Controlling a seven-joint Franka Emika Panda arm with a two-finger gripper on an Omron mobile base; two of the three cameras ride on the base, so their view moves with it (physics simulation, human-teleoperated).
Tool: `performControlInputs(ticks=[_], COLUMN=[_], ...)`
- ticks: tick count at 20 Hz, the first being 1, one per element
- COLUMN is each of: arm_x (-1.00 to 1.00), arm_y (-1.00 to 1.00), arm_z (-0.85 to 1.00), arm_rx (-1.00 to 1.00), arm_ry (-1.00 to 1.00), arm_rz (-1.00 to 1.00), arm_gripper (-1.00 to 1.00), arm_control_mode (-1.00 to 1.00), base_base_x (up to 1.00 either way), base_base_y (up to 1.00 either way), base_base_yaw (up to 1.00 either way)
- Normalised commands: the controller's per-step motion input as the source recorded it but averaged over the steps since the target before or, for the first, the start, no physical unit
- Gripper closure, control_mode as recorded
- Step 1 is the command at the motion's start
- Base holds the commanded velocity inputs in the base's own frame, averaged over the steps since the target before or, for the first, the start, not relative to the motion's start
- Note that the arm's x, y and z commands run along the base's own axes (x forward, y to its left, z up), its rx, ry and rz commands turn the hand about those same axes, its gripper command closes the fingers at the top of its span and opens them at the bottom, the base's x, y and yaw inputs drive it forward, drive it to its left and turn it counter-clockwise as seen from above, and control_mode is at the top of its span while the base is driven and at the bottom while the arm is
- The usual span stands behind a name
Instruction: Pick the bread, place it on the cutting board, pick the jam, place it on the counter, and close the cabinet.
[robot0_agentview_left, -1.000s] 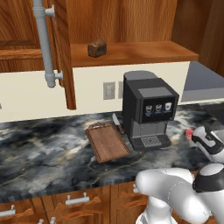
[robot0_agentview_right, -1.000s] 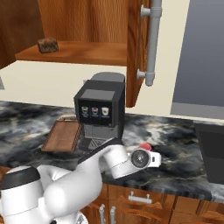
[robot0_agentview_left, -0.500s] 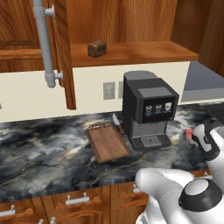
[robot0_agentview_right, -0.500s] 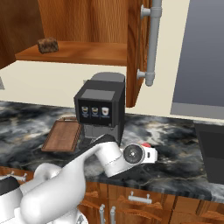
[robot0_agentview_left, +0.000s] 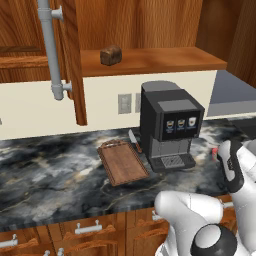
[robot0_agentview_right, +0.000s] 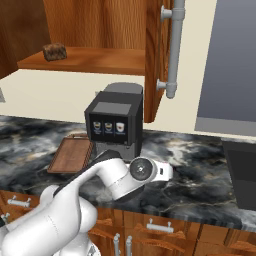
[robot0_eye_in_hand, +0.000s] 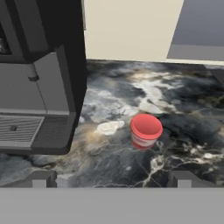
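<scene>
Claw (robot0_eye_in_hand: 111, 179) wide; jam (robot0_eye_in_hand: 145, 131) label perhaps blank (blurred).

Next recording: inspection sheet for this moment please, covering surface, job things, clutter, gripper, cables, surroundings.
Surface: dark marble counter.
Job things: bread on the open cabinet shelf; cutting board bare, left of the coffee machine; jam upright on the counter, right of the machine.
Clutter: knife between board and machine.
Gripper: gripper open, holding nothing, facing the jam.
Cables: nothing seen.
Surroundings: wall outlet, drawers below.
</scene>
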Motion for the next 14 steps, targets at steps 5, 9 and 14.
performControlInputs(ticks=[5, 9, 14], arm_x=[-0.08, -0.15, -0.14], arm_y=[0.22, 0.12, 0.10], arm_z=[0.30, 0.37, 0.37], arm_rx=[0.00, 0.01, 0.00], arm_ry=[0.00, 0.00, 0.00], arm_rz=[0.00, 0.00, 0.00], arm_gripper=[-1.00, -1.00, -1.00], arm_control_mode=[-1.00, -1.00, -1.00], base_base_x=[0.00, 0.00, 0.00], base_base_y=[0.00, 0.00, 0.00], base_base_yaw=[0.00, 0.00, 0.00])
